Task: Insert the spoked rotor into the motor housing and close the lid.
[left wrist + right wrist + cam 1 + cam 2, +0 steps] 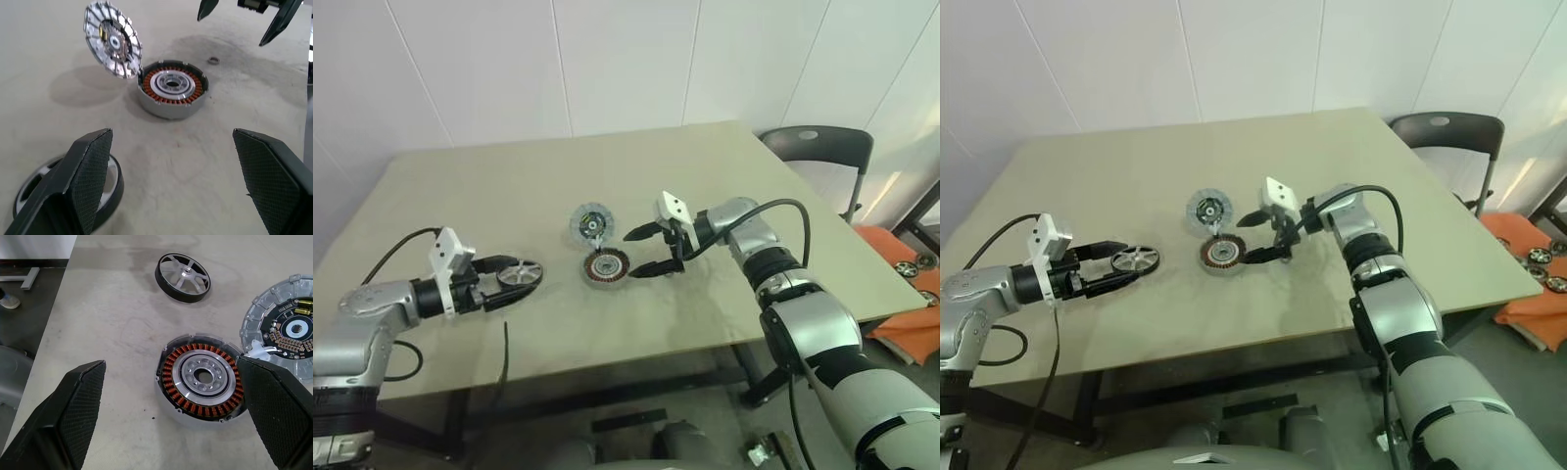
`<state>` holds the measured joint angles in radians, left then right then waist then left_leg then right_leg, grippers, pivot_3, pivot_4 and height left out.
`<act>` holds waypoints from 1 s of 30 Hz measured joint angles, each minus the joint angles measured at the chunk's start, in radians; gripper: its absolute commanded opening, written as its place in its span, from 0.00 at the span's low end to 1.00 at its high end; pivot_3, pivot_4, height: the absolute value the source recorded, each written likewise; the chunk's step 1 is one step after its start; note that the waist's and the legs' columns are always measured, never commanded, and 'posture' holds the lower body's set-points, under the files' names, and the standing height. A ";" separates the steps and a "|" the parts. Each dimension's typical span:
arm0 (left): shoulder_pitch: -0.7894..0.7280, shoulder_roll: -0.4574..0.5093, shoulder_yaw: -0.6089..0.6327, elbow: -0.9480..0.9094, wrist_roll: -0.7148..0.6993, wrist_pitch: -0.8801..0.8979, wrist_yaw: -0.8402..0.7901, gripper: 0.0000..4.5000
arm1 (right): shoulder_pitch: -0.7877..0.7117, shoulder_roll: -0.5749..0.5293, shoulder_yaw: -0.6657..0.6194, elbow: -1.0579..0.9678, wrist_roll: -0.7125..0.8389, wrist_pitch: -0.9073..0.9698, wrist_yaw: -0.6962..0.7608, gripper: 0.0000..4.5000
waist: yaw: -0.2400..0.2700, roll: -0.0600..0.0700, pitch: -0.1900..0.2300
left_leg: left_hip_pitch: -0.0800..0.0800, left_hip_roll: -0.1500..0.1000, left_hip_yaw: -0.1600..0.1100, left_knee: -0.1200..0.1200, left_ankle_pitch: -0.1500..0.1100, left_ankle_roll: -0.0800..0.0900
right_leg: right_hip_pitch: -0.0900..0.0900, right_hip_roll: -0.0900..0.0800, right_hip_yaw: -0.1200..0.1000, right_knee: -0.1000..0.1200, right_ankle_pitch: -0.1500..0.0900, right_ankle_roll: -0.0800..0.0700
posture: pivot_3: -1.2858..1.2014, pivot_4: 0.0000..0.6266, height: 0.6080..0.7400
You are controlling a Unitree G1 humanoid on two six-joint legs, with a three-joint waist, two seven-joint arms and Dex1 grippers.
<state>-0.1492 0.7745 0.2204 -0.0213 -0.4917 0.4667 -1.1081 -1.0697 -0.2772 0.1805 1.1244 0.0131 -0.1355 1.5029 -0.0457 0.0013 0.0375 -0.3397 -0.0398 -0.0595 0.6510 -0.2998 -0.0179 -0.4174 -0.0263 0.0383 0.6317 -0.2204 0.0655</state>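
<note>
The spoked rotor [521, 275], a black-rimmed wheel with silver spokes, lies flat on the table at the left. My left gripper [509, 282] is open right at it; in the left wrist view the rotor [116, 182] sits beside and partly behind one finger, not clamped. The motor housing [605, 266], silver-rimmed with copper coils, stands at the table's middle. Its round lid [590, 223] stands tilted open at the housing's far edge. My right gripper [630, 256] hovers open just right of the housing [203, 377], with nothing between its fingers.
A small metal ring [213, 60] lies on the table near the housing. A dark chair [818, 147] stands beyond the table's right corner. Orange material with wheel-like parts [901, 257] lies on the floor at the right. A black cable [505, 352] hangs over the front edge.
</note>
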 measured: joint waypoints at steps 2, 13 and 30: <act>-0.002 0.000 -0.001 0.001 0.000 0.000 -0.003 0.93 | 0.000 -0.001 -0.001 0.000 0.000 0.000 0.000 0.99 | -0.001 0.000 0.000 | 0.000 0.000 0.000 0.000 0.000 0.000 | 0.000 0.000 0.000 0.000 0.000 0.000 | 0.52 0.00 1.00; -0.031 0.012 -0.025 0.020 0.001 0.009 -0.032 0.93 | 0.008 -0.007 -0.002 -0.005 0.002 0.007 -0.005 0.99 | -0.001 0.000 0.000 | 0.000 0.000 0.000 0.000 0.000 0.000 | 0.000 0.000 0.000 0.000 0.000 0.000 | 0.52 0.00 1.00; -0.150 -0.002 -0.119 0.130 0.027 -0.016 -0.073 0.93 | 0.069 -0.058 -0.031 -0.083 0.011 0.046 -0.033 0.99 | 0.000 0.000 0.000 | 0.000 0.000 0.000 0.000 0.000 0.000 | 0.000 0.000 0.000 0.000 0.000 0.000 | 0.52 0.00 1.00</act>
<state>-0.2995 0.7724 0.1016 0.1092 -0.4646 0.4511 -1.1815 -1.0011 -0.3349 0.1496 1.0413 0.0236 -0.0900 1.4697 -0.0458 0.0012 0.0375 -0.3398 -0.0400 -0.0594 0.6507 -0.2997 -0.0179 -0.4173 -0.0261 0.0384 0.6313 -0.2204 0.0656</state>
